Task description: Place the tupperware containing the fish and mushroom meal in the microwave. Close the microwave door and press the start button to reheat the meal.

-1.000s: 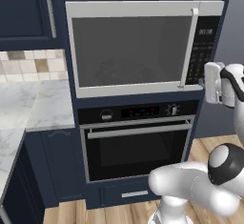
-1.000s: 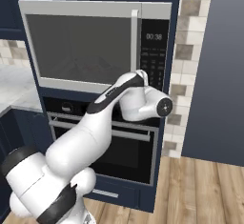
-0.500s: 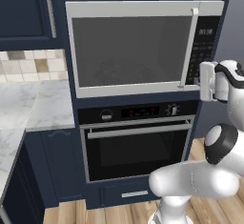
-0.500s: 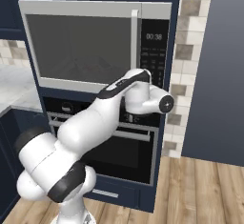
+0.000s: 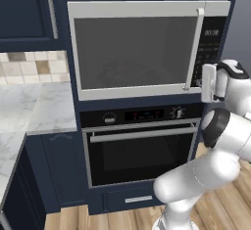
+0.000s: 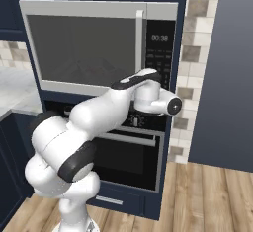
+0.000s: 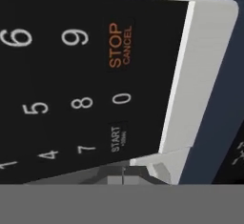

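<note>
Closer now than a second ago, the white arm's hand has pushed in toward the black keypad strip, and the elbow has folded up higher over the base. Right up front in the hand view, the pincer (image 7: 123,176) sits at the bottom edge, its two dark tips drawn tight together with nothing between them, almost against the keypad just below the white START label (image 7: 116,139). Beyond that label run the digits 7, 8, 0, then the orange STOP CANCEL lettering, with the pale silver frame edge alongside. From the left base view, the white hand is level with the lower end of the black keypad strip (image 5: 212,48). From the right base view, the wrist covers the bottom of that strip. Farther back, the wide silver-framed microwave (image 5: 147,9) has its dark grey glass microwave door (image 5: 132,53) shut flush, vertical silver bar handle (image 5: 192,48) beside the keypad. Through the dim glass I cannot make out the tupperware. Below sits the black oven with a horizontal bar handle (image 5: 142,148), and the white marble worktop (image 5: 34,109) lies off to the left.
</note>
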